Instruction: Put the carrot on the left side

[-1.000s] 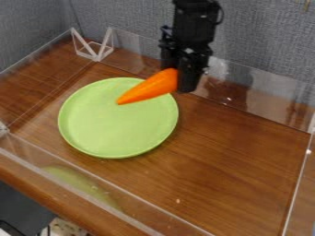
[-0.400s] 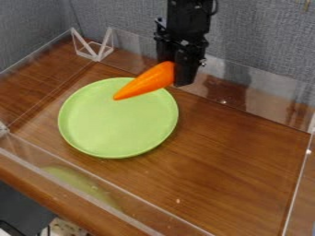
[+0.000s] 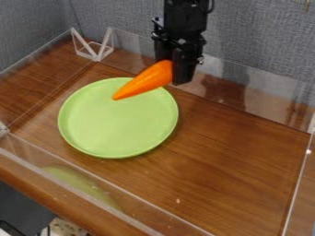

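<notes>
Above one green plate [image 3: 118, 121]'s upper edge | one tool [image 3: 179, 69] | clamped on one carrot [image 3: 144, 81]

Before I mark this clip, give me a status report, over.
Gripper shut on carrot, held aloft by its stem end. Tip points toward lime-green plate. Nothing visible blocking the way to the left.

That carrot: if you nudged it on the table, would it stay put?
Probably not: the carrot looks rounded, so it might roll. Its tapered shape suggests a curving path. It also seems stiff, since it juts from the pincer without drooping.
</notes>
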You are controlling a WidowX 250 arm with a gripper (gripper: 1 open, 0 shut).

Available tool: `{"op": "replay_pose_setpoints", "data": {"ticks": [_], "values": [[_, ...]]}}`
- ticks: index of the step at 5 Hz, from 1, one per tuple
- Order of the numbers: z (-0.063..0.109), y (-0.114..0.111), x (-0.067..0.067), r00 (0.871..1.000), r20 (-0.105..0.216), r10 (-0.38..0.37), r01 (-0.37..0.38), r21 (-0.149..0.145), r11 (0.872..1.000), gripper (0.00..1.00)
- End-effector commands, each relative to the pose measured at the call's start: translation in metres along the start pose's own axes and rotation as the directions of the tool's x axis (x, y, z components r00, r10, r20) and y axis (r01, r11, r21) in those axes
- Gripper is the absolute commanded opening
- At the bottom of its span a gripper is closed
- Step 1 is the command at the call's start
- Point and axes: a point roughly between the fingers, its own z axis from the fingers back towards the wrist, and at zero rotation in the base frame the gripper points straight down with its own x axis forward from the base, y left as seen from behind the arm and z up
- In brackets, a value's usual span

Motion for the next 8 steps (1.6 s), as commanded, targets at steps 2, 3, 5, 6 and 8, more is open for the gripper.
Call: {"op": "replay_pose_setpoints", "data": {"ticks": [2,3,5,6,8], "values": [[0.019,0.006,0.006,0.997,0.079,0.010,-0.012,0.026,1.000,0.00],[0.018,0.008,0.008,0.996,0.086,0.011,-0.013,0.022,1.000,0.00],[0.021,0.006,0.012,0.994,0.106,0.009,-0.011,0.019,1.000,0.00],[0.022,0.005,0.015,0.994,0.113,0.004,-0.006,0.017,1.000,0.00],[0.021,0.007,0.017,0.992,0.123,0.009,-0.011,0.016,1.000,0.00]]}}
